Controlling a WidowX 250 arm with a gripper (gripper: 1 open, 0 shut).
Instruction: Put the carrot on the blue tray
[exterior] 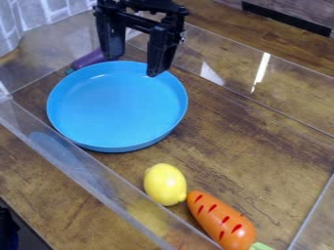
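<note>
The carrot (pixel 220 221) lies on the wooden table near the bottom edge of the camera view, orange with dark red grooves, its green top at the lower right. The blue tray (pixel 86 132) sits left of centre, round and empty. My gripper (pixel 139 59) hangs at the top, above the far rim of the tray, pointing down. Its two black fingers (pixel 159 57) stand wide apart with nothing between them. It is far from the carrot.
A yellow lemon (pixel 164 184) rests just left of the carrot, between it and the tray. Clear plastic walls (pixel 92 181) fence in the work area along the front and sides.
</note>
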